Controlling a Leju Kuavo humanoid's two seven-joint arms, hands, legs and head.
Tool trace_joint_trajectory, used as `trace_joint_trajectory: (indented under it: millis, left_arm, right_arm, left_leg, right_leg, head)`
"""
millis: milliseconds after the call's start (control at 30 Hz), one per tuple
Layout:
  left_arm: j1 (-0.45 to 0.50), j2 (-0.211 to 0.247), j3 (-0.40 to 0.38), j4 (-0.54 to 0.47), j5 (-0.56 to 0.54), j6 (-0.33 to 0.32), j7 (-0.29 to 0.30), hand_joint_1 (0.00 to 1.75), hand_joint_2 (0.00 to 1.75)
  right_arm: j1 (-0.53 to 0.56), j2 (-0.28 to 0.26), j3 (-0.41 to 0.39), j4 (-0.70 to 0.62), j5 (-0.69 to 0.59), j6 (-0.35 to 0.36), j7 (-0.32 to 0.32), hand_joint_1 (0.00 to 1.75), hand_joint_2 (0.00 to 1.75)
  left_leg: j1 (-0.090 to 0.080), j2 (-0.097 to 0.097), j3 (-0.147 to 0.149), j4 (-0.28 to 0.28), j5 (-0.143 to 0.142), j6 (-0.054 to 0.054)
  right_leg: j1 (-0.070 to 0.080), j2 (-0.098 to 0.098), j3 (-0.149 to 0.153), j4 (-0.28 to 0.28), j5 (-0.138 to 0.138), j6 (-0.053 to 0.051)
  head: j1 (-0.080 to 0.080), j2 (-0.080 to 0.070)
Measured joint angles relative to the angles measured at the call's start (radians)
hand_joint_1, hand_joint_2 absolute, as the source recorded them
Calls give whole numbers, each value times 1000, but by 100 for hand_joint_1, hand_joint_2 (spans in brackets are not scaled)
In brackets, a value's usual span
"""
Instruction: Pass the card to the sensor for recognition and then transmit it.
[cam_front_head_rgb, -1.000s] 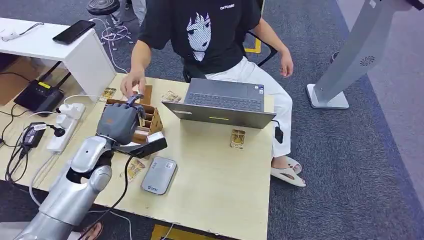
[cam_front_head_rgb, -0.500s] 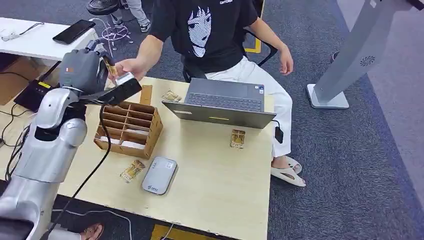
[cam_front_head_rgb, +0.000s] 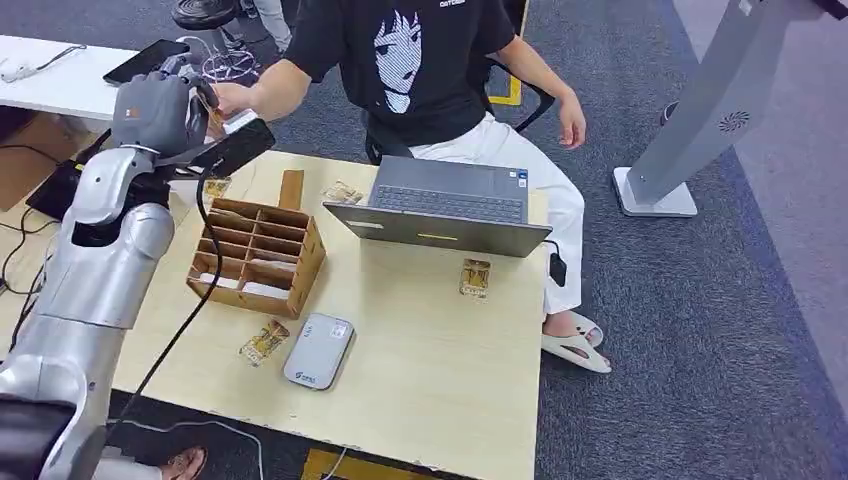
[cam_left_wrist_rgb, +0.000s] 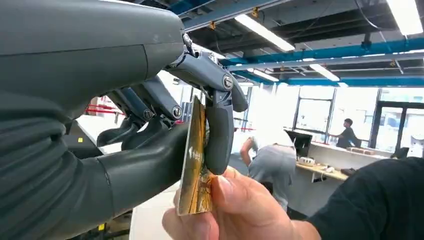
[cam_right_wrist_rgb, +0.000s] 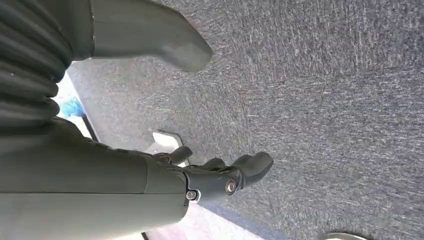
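- Pinching the card (cam_left_wrist_rgb: 196, 165) between thumb and a dark fingertip, the left hand (cam_front_head_rgb: 160, 112) was raised high over the far left corner of the table (cam_front_head_rgb: 440, 350), its other fingers curled in behind the card.
- Gold-toned, that card stood at a slant in the left wrist view, and any print on it was too blurred to read.
- A person's hand (cam_left_wrist_rgb: 235, 210) had hold of the same card from the other side, thumb flat on its face; in the head view that hand (cam_front_head_rgb: 232, 97) met the robot's left at the fingers.
- Down at the robot's side, the right hand (cam_right_wrist_rgb: 220, 175) hung over grey carpet, fingers loosely apart and holding nothing.
- Below the raised arm sat a brown divided box (cam_front_head_rgb: 256, 257) with pale slips in some of its compartments.
- Nearer the front edge lay a grey card reader (cam_front_head_rgb: 318, 350), small print on its casing too fine to read, and a card on the table (cam_front_head_rgb: 264, 341) just beside it.
- Another card (cam_front_head_rgb: 475, 277) lay in front of an open laptop (cam_front_head_rgb: 445, 208), which stood between the box and the seated person (cam_front_head_rgb: 420, 70).
- That person's black shirt carried a white face graphic and a short line of small white lettering I couldn't make out.
- On the white desk (cam_front_head_rgb: 60, 85) behind the hand rested a dark phone (cam_front_head_rgb: 148, 62).
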Motion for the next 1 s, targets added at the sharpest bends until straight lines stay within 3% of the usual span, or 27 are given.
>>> trace_joint_trajectory:
  millis: [67, 100, 133, 200, 233, 400, 833, 1000]
  left_arm:
    - [0, -3, 0, 8, -1, 4, 0, 175, 175]
    - [1, -5, 0, 12, 0, 10, -2, 154, 175]
    - [2, -7, 0, 14, 0, 19, -3, 0, 175]
    - [8, -9, 0, 14, 2, 36, -13, 0, 175]
    - [13, -12, 0, 14, 2, 53, -16, 0, 0]
    - [49, -23, 5, -9, 2, 97, -24, 0, 0]
    - [122, -42, 16, -67, -20, 130, -37, 0, 0]
    - [295, -2, 52, -181, 14, 243, -127, 0, 0]
  right_arm:
    - [0, 0, 0, 0, 0, 0, 1, 0, 175]
    - [0, 0, 0, 0, 0, 0, 2, 0, 175]
    - [0, 0, 0, 0, 0, 0, 4, 0, 175]
    - [0, -1, 0, 0, 1, 2, 6, 0, 175]
    - [0, -1, 0, 0, 3, 5, 10, 0, 175]
    - [0, -1, 0, 0, 6, 9, 7, 0, 175]
    - [0, -2, 0, 0, -3, 10, 4, 0, 175]
    - [1, 2, -5, 0, -31, -4, 15, 0, 175]
  left_leg:
    - [0, 0, 0, 0, 0, 0]
    - [0, 0, -1, 0, 0, 0]
    - [0, 0, -1, 0, 0, 0]
    - [0, 0, -1, 0, 0, 0]
    - [0, 0, -1, 0, 0, 0]
    - [0, 0, -2, 0, 0, 0]
    - [0, 0, -2, 0, 0, 0]
    - [0, 4, 0, -2, -2, -1]
  right_leg:
    - [0, 0, 0, 0, 0, 0]
    - [0, 0, 0, 0, 0, 0]
    - [0, 0, -1, 0, 0, 0]
    - [0, 0, -1, 0, 0, 0]
    - [0, 0, -1, 0, 0, 0]
    - [0, 0, -1, 0, 0, 0]
    - [0, 0, -1, 0, 0, 0]
    - [0, 5, -1, 0, -1, 0]
  head:
    - [0, 0]
    - [0, 0]
    - [0, 0]
    - [0, 0]
    - [0, 0]
    - [0, 0]
    - [0, 0]
    - [0, 0]
